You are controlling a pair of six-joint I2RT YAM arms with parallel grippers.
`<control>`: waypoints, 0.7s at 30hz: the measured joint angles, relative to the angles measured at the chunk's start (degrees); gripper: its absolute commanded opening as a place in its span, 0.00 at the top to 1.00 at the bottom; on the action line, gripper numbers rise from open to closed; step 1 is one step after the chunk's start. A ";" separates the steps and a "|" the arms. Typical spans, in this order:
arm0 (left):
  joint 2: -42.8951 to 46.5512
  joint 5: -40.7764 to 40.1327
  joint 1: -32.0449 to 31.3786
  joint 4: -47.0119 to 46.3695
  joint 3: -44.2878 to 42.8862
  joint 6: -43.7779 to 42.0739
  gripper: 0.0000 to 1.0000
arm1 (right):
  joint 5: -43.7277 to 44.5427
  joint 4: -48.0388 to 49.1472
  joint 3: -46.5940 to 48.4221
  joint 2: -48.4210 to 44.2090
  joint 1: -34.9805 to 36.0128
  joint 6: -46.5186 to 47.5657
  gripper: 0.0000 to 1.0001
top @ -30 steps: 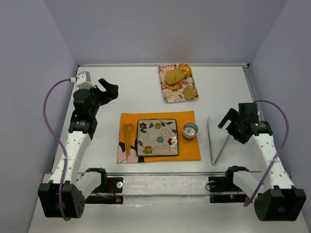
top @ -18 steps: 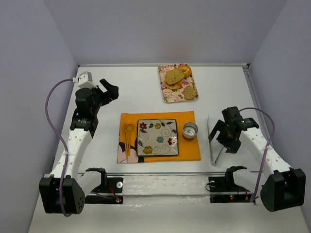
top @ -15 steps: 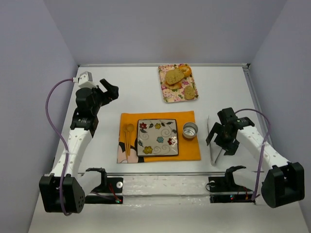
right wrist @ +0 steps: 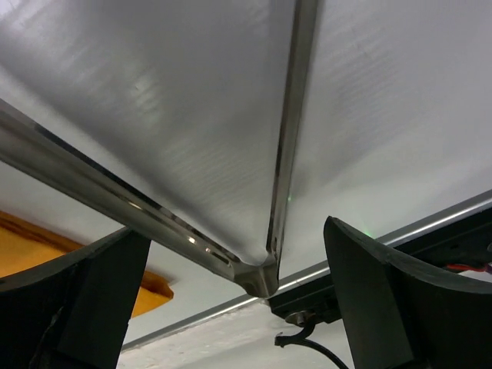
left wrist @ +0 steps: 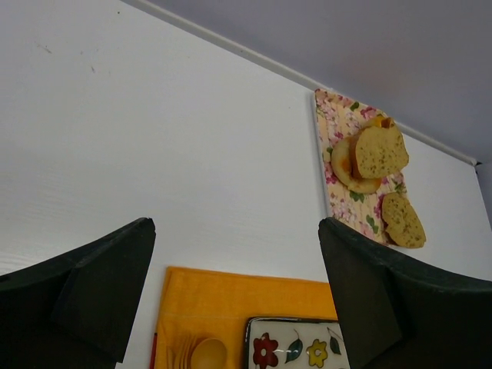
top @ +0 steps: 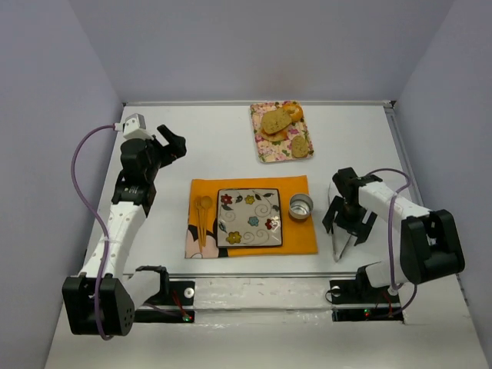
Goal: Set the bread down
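The bread (top: pixel 299 146), a small roundish speckled slice, lies at the near right of a floral tray (top: pixel 264 145) at the back of the table. It also shows in the left wrist view (left wrist: pixel 403 220). My left gripper (top: pixel 173 144) is open and empty, far left of the tray, with its fingers (left wrist: pixel 92 284) framing the scene. My right gripper (top: pixel 346 231) is open and points down over metal tongs (top: pixel 337 244) on the table. In the right wrist view the tongs' joined end (right wrist: pixel 261 273) lies between the spread fingers (right wrist: pixel 384 307).
A larger oval slice (top: pixel 274 121) and an orange-yellow bun (top: pixel 293 110) share the tray. An orange mat (top: pixel 296 240) holds a flowered square plate (top: pixel 249 217), a small metal cup (top: pixel 300 205) and a wooden spoon (top: pixel 204 206). A rail (top: pixel 254 274) runs along the near edge.
My right arm has swung inward and down, from beside the tongs to directly over them, gripper pointing down. The left arm has barely moved. The bread has not moved.
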State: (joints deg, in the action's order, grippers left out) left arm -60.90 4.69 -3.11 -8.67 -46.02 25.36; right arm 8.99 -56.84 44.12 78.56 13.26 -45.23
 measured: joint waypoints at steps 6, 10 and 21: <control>0.04 -1.38 0.00 0.70 0.00 -0.39 0.01 | 2.19 4.59 3.30 7.06 0.00 2.14 0.00; 0.76 -2.54 0.00 1.62 0.00 -0.57 0.01 | 2.62 6.49 5.33 9.49 -0.48 3.10 0.00; 6.23 -5.14 0.00 2.56 0.00 -0.90 0.01 | -0.37 14.56 2.80 7.91 -5.18 6.49 0.07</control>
State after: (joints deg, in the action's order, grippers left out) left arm -54.68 -0.45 -3.11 -6.11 -46.02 24.47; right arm 8.62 -42.28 46.92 86.48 8.08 -38.74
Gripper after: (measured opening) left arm 0.990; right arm 0.968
